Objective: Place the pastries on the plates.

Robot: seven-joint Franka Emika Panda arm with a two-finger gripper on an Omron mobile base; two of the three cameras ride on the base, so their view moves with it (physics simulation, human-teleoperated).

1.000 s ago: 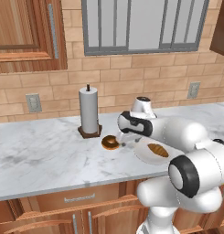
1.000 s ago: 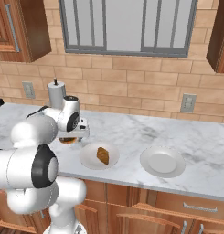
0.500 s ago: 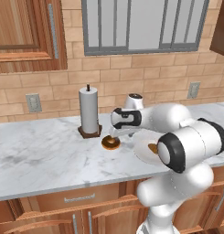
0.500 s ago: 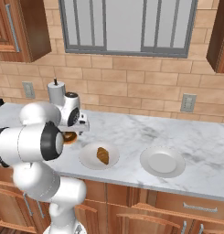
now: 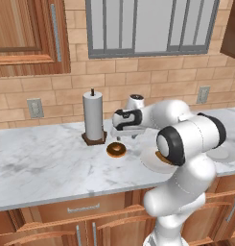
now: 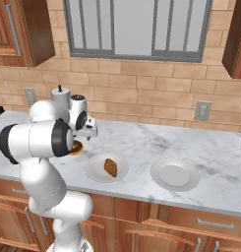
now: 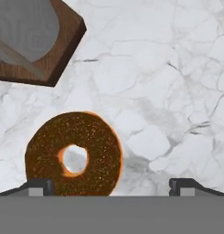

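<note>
On the near part of the marble counter (image 6: 141, 142), to the right, sit two round shallow white plates: the left one (image 6: 94, 170) already carries the golden-brown croissant-like pastry (image 6: 110, 167), the right one (image 6: 174, 174) is bare. Further left lies the ring doughnut with dark brown glaze (image 5: 117, 149), flat on the stone, just this side of the white paper-towel roll on its hexagonal wooden base (image 5: 93, 117). My gripper (image 5: 128, 136) hangs above and slightly right of the doughnut, jaws spread wide and holding nothing; in the hand view the doughnut (image 7: 74, 154) sits toward my left fingertip (image 7: 38, 186) rather than centred between the two.

I judge the doughnut light and soft, with a glaze that may be tacky or smear, so a gentle squeeze should do. The best hold looks like straight across the ring's outer edges, or one finger through the hole and one outside. First I would shift sideways to centre it, keeping clear of the wooden base beyond it.
</note>
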